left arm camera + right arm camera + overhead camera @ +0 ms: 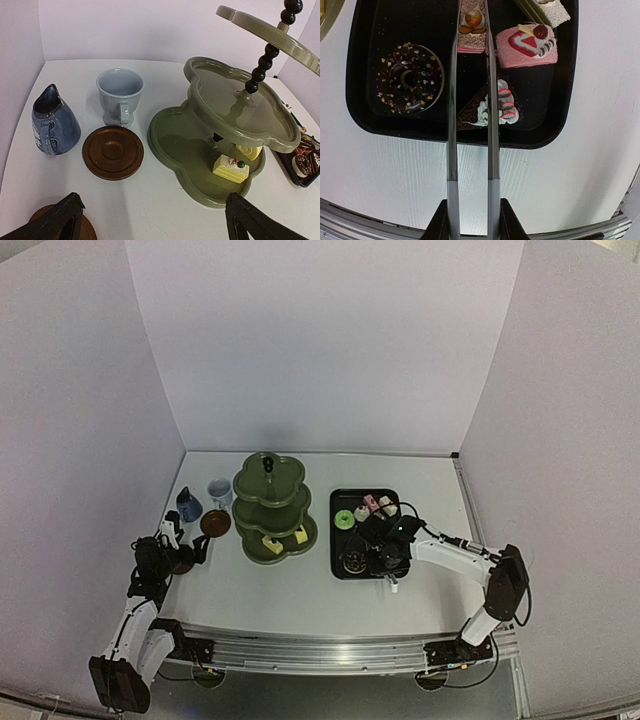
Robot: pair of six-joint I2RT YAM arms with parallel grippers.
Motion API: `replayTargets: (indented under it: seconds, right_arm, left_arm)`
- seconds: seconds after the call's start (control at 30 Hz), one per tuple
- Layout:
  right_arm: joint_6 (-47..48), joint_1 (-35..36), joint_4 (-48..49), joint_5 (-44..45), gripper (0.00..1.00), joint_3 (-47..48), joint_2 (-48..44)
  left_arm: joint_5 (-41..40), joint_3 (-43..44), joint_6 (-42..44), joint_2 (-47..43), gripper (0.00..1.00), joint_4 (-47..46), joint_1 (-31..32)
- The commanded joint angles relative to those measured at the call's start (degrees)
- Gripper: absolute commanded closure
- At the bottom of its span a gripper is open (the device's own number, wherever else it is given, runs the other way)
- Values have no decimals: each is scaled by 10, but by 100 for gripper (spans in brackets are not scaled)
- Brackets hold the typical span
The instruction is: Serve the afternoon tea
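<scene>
Both arms were built of white tubular links joined by bulky black motor housings, the left arm (135, 625) and the right arm (452, 554) alike. Thin black cables (436, 676) lay looped by the bases. The left gripper (154, 200) had matte black, wedge-shaped fingers (60, 220). The right gripper (476, 214) had long, thin silver metal fingers instead, with black only at their mounts.

White tabletop (300, 590), pale lilac-white walls (320, 340) on three sides — soft even light, metal rail (320, 652) along near edge.
</scene>
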State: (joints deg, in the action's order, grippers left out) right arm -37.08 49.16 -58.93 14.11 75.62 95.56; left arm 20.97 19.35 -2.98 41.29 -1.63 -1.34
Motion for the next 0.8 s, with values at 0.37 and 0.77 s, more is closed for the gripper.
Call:
replayTargets:
  seconds: [0.37,0.77]
  right_arm:
    - [99,-3,4,5,96,136,5]
    - [180,104,41,-129,97,178,23]
  left_arm:
    - [7,-4,7,3,0,-22,-3]
    - [1,-3,8,-4,0,-26,-2]
